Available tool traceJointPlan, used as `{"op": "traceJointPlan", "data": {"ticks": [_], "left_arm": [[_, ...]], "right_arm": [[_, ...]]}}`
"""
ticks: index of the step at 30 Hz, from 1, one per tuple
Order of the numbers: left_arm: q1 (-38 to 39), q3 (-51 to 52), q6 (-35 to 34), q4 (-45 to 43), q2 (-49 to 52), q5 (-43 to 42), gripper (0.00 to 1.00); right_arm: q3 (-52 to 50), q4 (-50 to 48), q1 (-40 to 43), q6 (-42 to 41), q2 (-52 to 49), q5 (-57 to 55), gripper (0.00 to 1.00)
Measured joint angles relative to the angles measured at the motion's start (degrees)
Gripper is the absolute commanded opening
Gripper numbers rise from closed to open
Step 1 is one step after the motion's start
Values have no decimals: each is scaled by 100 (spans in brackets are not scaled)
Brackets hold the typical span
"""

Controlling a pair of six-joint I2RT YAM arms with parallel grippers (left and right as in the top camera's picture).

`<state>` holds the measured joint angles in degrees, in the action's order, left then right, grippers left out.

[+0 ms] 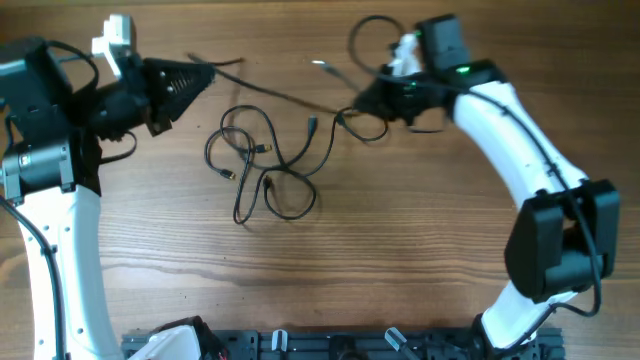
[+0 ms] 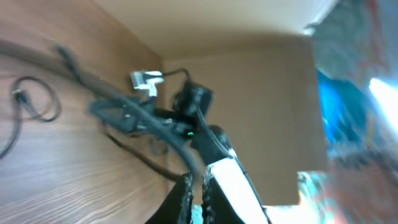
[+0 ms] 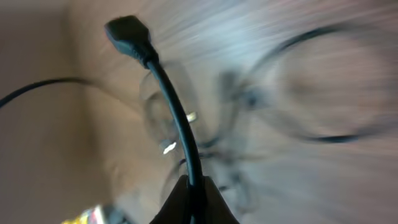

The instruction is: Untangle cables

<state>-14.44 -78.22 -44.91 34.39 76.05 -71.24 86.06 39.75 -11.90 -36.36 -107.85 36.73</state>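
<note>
My right hand (image 3: 194, 185) pinches a cable (image 3: 177, 118) below its plug; my left hand (image 2: 196, 190) is raised higher; loose cables (image 1: 265, 165) sprawl mid-surface (image 1: 400, 260).

Tangled cables (image 1: 268, 182) lie looped on the wooden table (image 1: 400, 260).
</note>
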Motion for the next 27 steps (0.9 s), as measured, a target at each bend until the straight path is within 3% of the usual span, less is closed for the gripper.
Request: {"op": "traceJointPlan", "data": {"ticks": [9,17,21,27], "left_arm": [[1394,-50,1220,1631,-13,1954,20],[3042,28,1453,1810,149,4465,19],[3346,55,1443,1810,610,5115,13],[3180,103,1423,1808,1220,5606,10]], "right_arm": [[-66,577,1738,485,-92,-774,4],[-76,1137,2841,496,-92,-2192,4],[-79,1311,3322,238,-92,-3080,4],[-81,1292,3803,-177,-92,-3620,4]]}}
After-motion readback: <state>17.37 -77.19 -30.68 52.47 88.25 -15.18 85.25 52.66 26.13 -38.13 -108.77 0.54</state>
